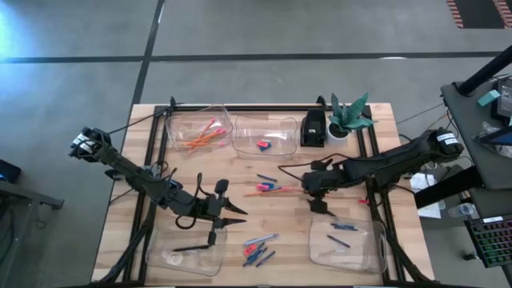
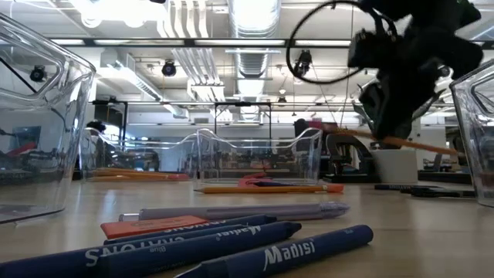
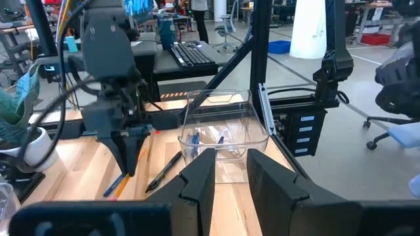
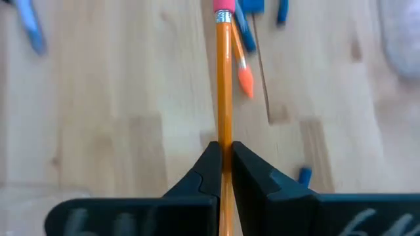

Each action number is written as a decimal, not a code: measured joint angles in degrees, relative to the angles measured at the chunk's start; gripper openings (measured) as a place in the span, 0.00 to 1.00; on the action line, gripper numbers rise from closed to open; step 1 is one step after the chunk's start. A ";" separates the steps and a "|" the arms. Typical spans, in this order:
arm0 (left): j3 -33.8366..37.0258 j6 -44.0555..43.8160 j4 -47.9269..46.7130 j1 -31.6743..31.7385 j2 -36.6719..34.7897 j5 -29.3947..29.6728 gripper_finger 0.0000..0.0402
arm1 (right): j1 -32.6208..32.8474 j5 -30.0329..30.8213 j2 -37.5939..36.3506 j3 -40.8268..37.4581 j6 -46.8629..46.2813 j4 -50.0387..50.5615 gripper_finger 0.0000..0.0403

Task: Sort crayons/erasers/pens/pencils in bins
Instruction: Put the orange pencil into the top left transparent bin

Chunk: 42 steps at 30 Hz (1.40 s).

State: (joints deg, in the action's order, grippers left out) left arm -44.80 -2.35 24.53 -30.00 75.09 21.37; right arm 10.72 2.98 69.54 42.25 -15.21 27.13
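I see right gripper [image 4: 225, 164] clenched on pencil [image 4: 224, 85]; its long axis runs straight ahead, pink end fwd.

**Two dark arms, black cabling**

Both arms are matte black, built of slim jointed segments. The left arm [image 1: 136, 178] carries a white-marked end joint in the frame's left middle; the right arm [image 1: 392, 164] shows a white label at its far right joint. Black cables loop beside each. The fingers [image 4: 209, 172] are black, angular wedges.
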 joint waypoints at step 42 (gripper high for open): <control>-0.20 7.61 13.84 11.55 0.02 14.67 0.44 | -0.27 10.13 -0.02 21.78 27.25 -20.86 0.03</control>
State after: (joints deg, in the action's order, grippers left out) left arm -44.99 5.26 38.38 -18.45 75.11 36.03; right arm 10.45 13.11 69.52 64.03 12.05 6.27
